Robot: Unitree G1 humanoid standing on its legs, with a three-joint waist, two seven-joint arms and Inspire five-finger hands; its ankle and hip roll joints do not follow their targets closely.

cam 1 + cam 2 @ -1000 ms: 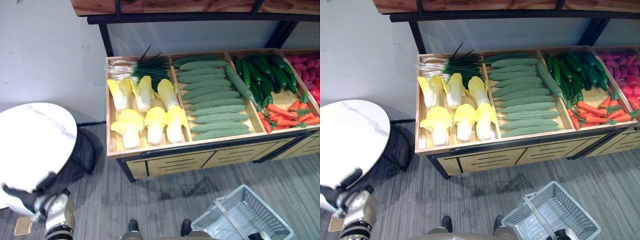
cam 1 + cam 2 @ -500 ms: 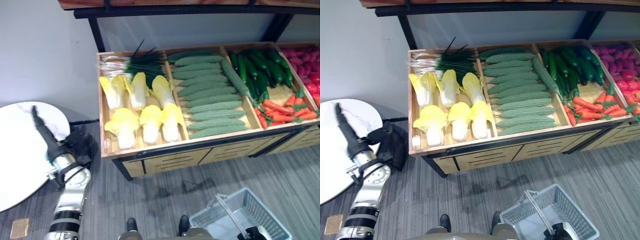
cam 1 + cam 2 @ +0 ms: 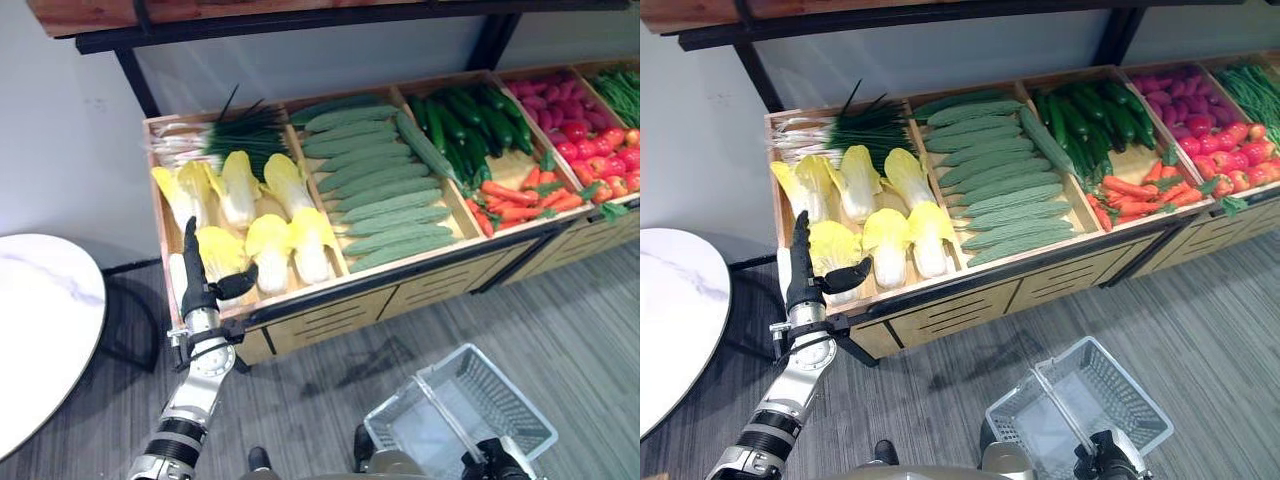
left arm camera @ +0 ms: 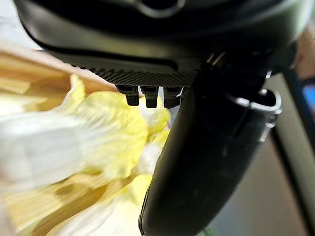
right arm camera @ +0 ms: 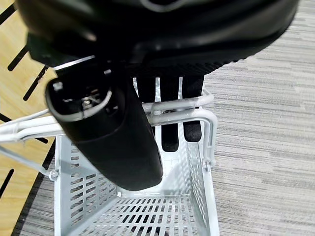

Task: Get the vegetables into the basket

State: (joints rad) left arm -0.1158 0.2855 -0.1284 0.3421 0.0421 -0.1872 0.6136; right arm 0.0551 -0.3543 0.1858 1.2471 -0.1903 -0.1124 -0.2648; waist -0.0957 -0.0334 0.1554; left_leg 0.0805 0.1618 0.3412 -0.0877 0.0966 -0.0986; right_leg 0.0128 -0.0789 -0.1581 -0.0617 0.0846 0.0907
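Left hand (image 3: 199, 285): raised at the front left corner of the wooden display bin (image 3: 300, 301), fingers straight and pointing up, thumb spread wide toward the nearest cabbage; it holds nothing.
Right hand (image 5: 123, 118): fingers curled round the white handle (image 5: 177, 104) of the basket (image 3: 520, 420), thumb lying over it.
Vegetables: yellow napa cabbages (image 3: 265, 245) in the bin's left compartment with green onions (image 3: 225, 135) behind them; bitter gourds (image 3: 375, 190) in the next; cucumbers (image 3: 470, 115) and carrots (image 3: 515, 195) further right; then red produce (image 3: 580, 130).
Basket: over the grey floor (image 3: 300, 400), in front of the bin and well apart from it, with nothing inside it.
Edges and room: open floor lies between bin front and basket; a round white table (image 3: 40, 320) stands left of the left arm; a dark shelf rail (image 3: 300, 15) crosses above the bin.
Hard to make out: in the left wrist view the cabbage just past the fingertips (image 4: 147, 96) is blurred; whether they touch it cannot be told. The bin's right end is cut off.
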